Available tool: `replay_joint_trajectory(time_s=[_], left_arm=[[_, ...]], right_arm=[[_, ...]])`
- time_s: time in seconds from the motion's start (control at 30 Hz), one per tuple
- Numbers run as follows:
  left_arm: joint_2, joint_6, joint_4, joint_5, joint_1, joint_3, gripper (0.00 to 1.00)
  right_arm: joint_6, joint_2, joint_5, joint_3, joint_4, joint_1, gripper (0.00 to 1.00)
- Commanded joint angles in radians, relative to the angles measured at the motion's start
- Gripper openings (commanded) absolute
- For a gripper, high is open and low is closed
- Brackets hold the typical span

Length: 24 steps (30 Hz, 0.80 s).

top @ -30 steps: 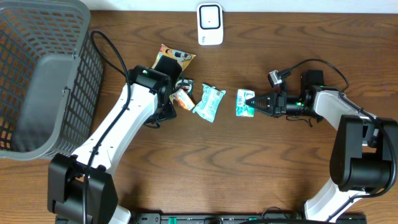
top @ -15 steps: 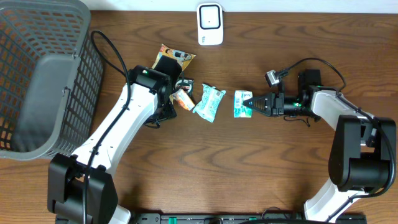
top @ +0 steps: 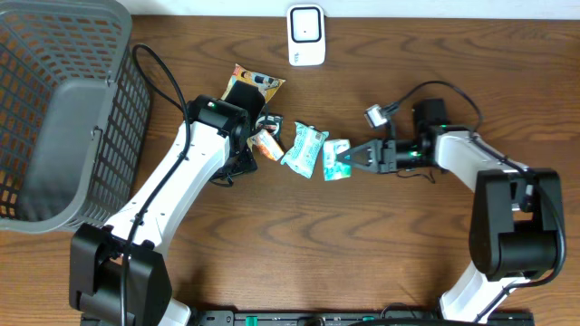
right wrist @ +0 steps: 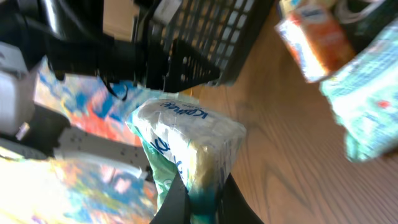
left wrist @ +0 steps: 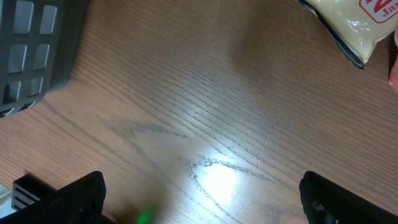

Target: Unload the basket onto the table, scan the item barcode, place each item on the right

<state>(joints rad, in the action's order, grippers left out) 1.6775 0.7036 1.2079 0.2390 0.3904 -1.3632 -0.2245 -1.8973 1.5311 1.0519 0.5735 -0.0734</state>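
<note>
The right gripper is pinched shut on a small green-and-white packet, holding it by one edge well above the wooden table, near the middle and a little to the robot's right. The grey basket, far over on the left, plays no part in this step. The left gripper is spread wide and empty over bare wood, with its arm lying across the pile of snacks. So the right arm has the item and is the one placed to present it. The white scanner stands at the far edge of the table. From the held packet it lies well away toward that edge and slightly to the left, with open wood between them. The gripper points sideways toward the left arm, and the packet's long side runs roughly across that line, toward and away from the scanner. A teal bag lies just beside the packet on its left. A yellow bag and a small orange pack lie beyond it. My judgement is that the move should carry the packet toward the far edge and turn its printed face to the scanner. I cannot tell which face bears the barcode.
</note>
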Motion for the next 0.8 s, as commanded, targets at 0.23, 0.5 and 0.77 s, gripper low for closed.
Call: replay_joint_trajectory(time_s=[0.23,0.5,0.77], left_arm=[[-0.005,0.009,0.007,0.016,-0.003,0.006,0.98],[-0.005,0.009,0.007,0.016,-0.003,0.006,0.98],[-0.005,0.009,0.007,0.016,-0.003,0.006,0.98]], right_arm=[[-0.031,-0.005,0.031,0.016,-0.032,-0.077,0.01],[-0.031,-0.005,0.03,0.016,-0.032,-0.08,0.01],[-0.031,-0.005,0.019,0.016,-0.032,-0.093,0.01]])
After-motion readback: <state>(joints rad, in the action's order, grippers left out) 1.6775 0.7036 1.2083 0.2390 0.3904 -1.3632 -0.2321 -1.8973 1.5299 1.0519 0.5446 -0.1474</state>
